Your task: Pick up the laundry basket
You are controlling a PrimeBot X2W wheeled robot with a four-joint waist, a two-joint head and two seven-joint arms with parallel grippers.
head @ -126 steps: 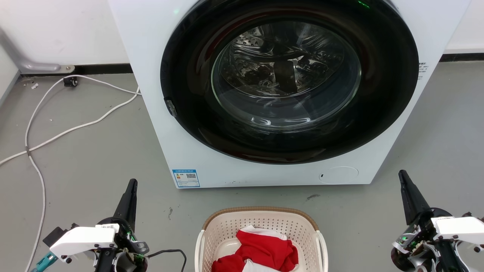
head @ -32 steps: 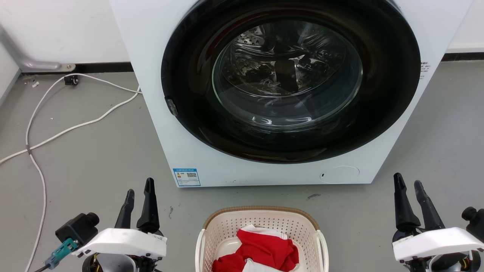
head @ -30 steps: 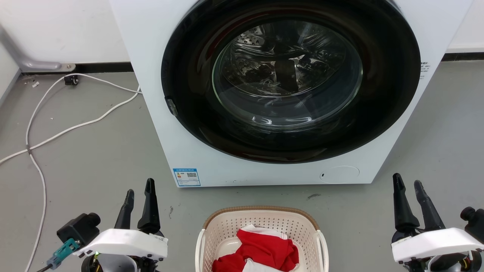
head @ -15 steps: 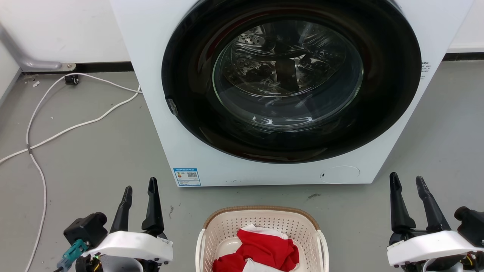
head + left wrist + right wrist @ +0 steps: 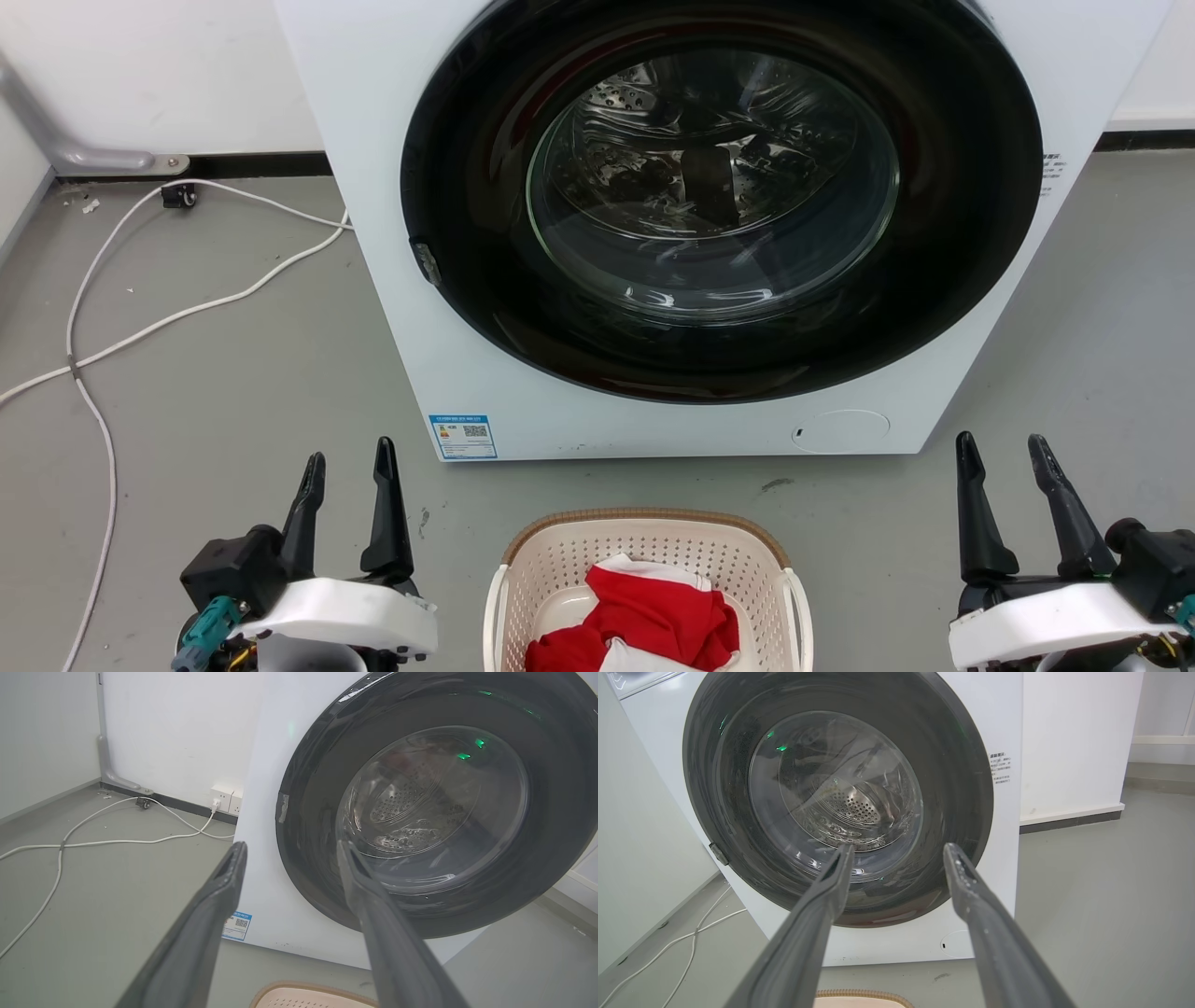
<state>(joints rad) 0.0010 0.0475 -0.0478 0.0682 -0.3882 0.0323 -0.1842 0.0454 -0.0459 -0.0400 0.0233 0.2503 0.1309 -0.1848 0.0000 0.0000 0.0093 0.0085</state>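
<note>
The laundry basket (image 5: 644, 551) sits on the grey floor at the bottom middle of the head view, cream with a brown rim and white side handles. Red and white clothes (image 5: 653, 621) lie inside it. A sliver of its rim (image 5: 308, 994) shows at the bottom of the left wrist view, and its rim (image 5: 861, 996) also shows at the bottom of the right wrist view. My left gripper (image 5: 350, 457) stands open to the basket's left, apart from it. My right gripper (image 5: 1001, 446) stands open to its right, also apart. Both hold nothing.
A white washing machine (image 5: 467, 373) with a shut dark round door (image 5: 719, 196) stands just behind the basket. White cables (image 5: 177, 317) trail over the floor at the left toward the wall. Bare grey floor lies on both sides of the machine.
Over the last four seconds both grippers have gone from shut to open, and their fingers have spread a little more in the last half second. Both arms have drawn slightly inward.
</note>
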